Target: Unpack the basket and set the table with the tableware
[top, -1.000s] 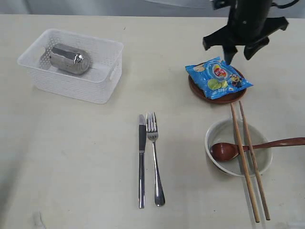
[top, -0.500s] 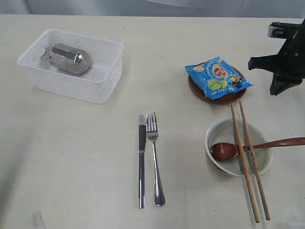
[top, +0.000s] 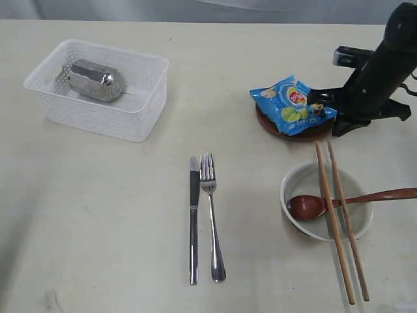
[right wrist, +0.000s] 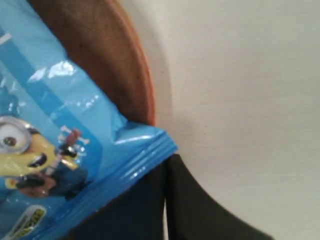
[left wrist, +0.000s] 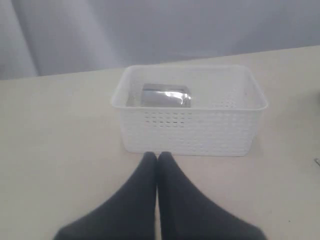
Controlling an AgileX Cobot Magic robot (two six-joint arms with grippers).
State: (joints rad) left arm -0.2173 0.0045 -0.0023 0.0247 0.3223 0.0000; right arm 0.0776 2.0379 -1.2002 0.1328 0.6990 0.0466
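Note:
The white basket (top: 104, 120) stands at the back left of the table (top: 98, 215) with the steel cup (top: 96, 81) lying on its side inside. My left gripper (left wrist: 157, 156) is shut and empty, held high above the table well short of the basket, with the cup (left wrist: 166, 96) beyond. A knife (top: 194, 215) and fork (top: 212, 215) lie side by side mid-table. The reddish-brown plate (top: 293, 135) carries a blue chip bag (top: 293, 105). My right gripper (top: 335, 117) is shut at the plate's (right wrist: 110, 65) right rim, and the bag's (right wrist: 50, 125) corner lies over one finger.
An off-white bowl (top: 284, 195) at the front right holds a dark red-brown spoon (top: 306, 206). Wooden chopsticks (top: 335, 215) lie across the bowl, reaching toward the front edge. The right arm (top: 378, 65) slants down from the back right.
My right gripper was open above the plate's far side, swung out to the right, then came down shut at the plate's right rim. The chip bag shifted slightly left.

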